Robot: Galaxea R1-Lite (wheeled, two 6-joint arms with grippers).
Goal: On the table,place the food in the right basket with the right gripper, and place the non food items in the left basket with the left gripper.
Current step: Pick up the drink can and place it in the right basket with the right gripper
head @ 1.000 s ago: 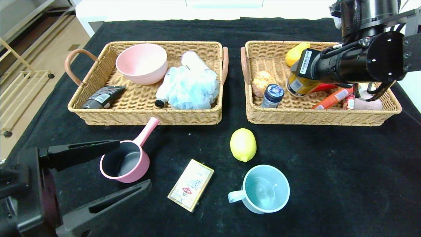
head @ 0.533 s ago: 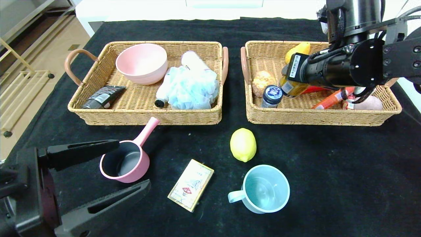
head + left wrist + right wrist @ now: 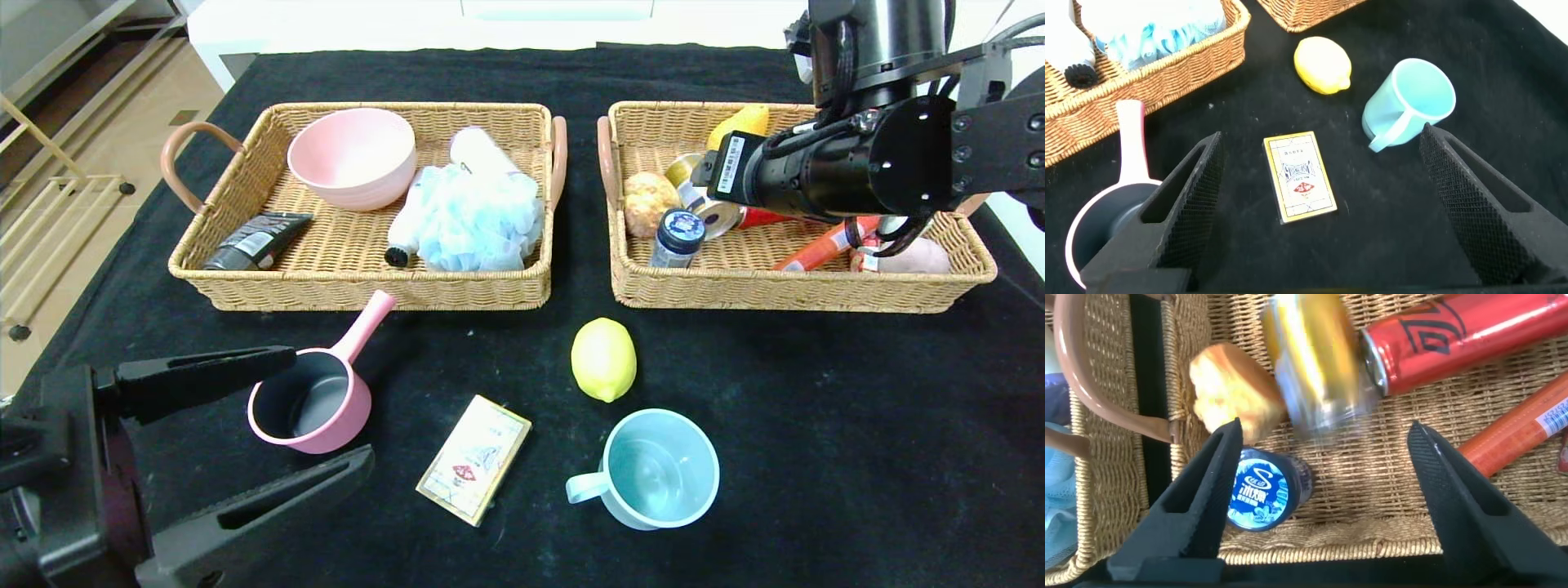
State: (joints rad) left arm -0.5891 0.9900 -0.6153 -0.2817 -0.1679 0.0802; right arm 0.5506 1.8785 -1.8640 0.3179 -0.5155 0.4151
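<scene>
Right gripper (image 3: pixel 1319 498): over the right basket (image 3: pixel 784 290), jaws spread wide and holding nothing; gold can (image 3: pixel 1315 363) loose between and beyond the jaw tips, blurred, apparently dropping or rolling free.
Gold can position: inside the right basket, lying on its side near the bread roll (image 3: pixel 1231 396), the red can (image 3: pixel 1462 335) and the blue-capped bottle (image 3: pixel 1259 494).
Left gripper (image 3: pixel 1319 204): well above the near left part of the table (image 3: pixel 816 457), jaws fully apart, empty.
Key relation, food: lemon (image 3: pixel 603 358) on the cloth just in front of the right basket, toward the robot and to the left of the right gripper; right arm judged the nearer of the two for the basket side.
Lemon axis: long axis roughly front to back, nub pointing toward the robot.
Lemon appearance: plain yellow, smooth, oval, likely to roll if nudged.
Key relation, non-food: pink pan (image 3: pixel 314 392) between the left jaws in the head view, handle pointing toward the left basket (image 3: pixel 359 286); beige box (image 3: pixel 1299 176) centred ahead of the jaws in the left wrist view; blue mug (image 3: pixel 653 467) further right.
Remaining on table: lemon, pan, box, mug.
</scene>
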